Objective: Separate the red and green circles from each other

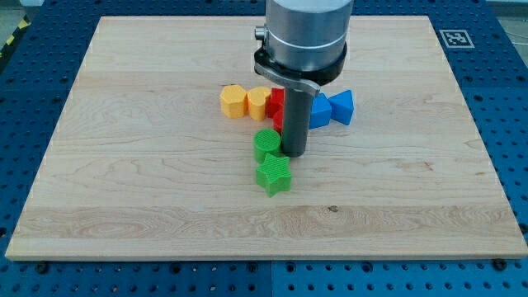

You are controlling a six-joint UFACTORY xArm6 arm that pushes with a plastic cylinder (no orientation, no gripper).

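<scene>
Across nearly the whole view lies a pale wooden board [165, 198], resting on a blue perforated table [503, 124], with a small black-and-white marker [453, 37] at the board's far right corner. Above the middle of the board hangs the arm's grey cylindrical body [304, 33], and from it a dark rod comes straight down; my tip [294, 153] sits on the wood just right of the green circle [266, 143], touching it or very nearly so. No jaws exist on this rig, only the plain rod, so nothing is clasped. Behind the rod, on its far side, a red block [275, 102] shows only in part, since the rod hides its right half; its shape cannot be told for sure, though it appears to be the red circle. That red piece stands just beyond the green circle, the two close together but whether touching I cannot tell. To the left of the red one stand two yellow blocks [234, 101] side by side, pressed against each other in a row. To the right of the rod two blue blocks [341, 107] lie together, the right one wedge-like. Nearest of all, a green star [273, 174] lies just in front of the green circle, touching it.
</scene>
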